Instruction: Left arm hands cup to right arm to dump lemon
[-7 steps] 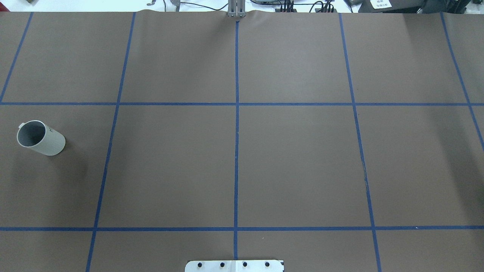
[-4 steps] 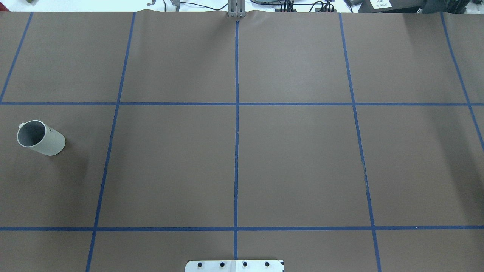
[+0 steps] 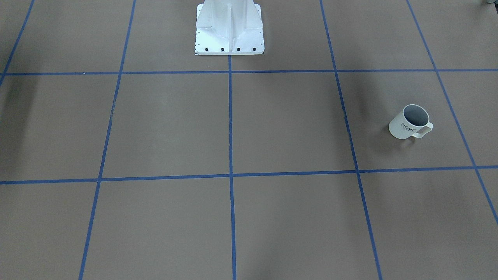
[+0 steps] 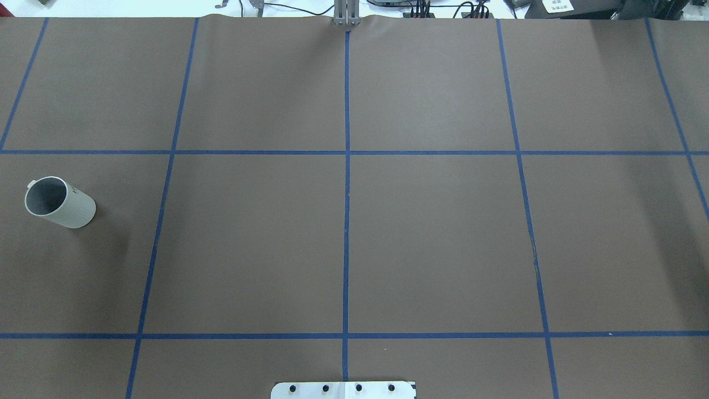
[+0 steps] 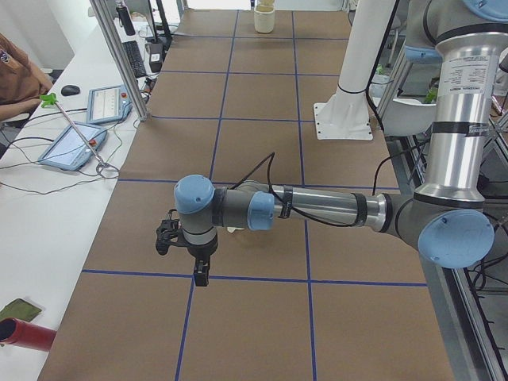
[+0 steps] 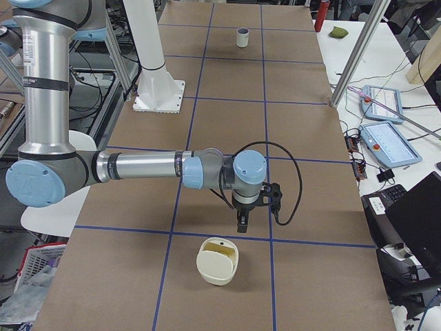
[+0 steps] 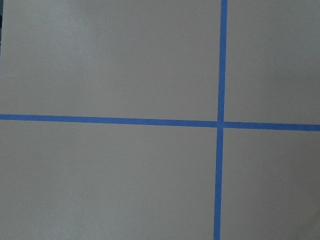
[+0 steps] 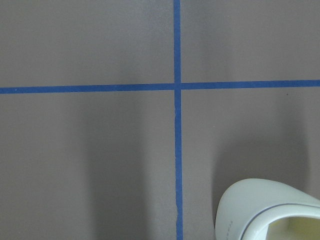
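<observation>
The cream-white cup [image 4: 60, 202] marked "HOME" stands upright at the table's left side, its handle pointing left and partly away from the robot. It also shows in the front-facing view [image 3: 410, 121] and far off in the exterior right view [image 6: 242, 36]. Its inside looks grey; no lemon shows in any view. The left gripper [image 5: 190, 258] hangs above the table on the near arm in the exterior left view. The right gripper [image 6: 251, 210] hangs above the table at the right end. Both show only in side views, so I cannot tell whether they are open or shut.
A cream bowl [image 6: 218, 261] with a yellowish inside sits just in front of the right gripper; its rim shows in the right wrist view [image 8: 270, 210]. The robot's white base [image 3: 229, 27] stands at the middle of the table's long edge. Blue tape lines cross the brown table.
</observation>
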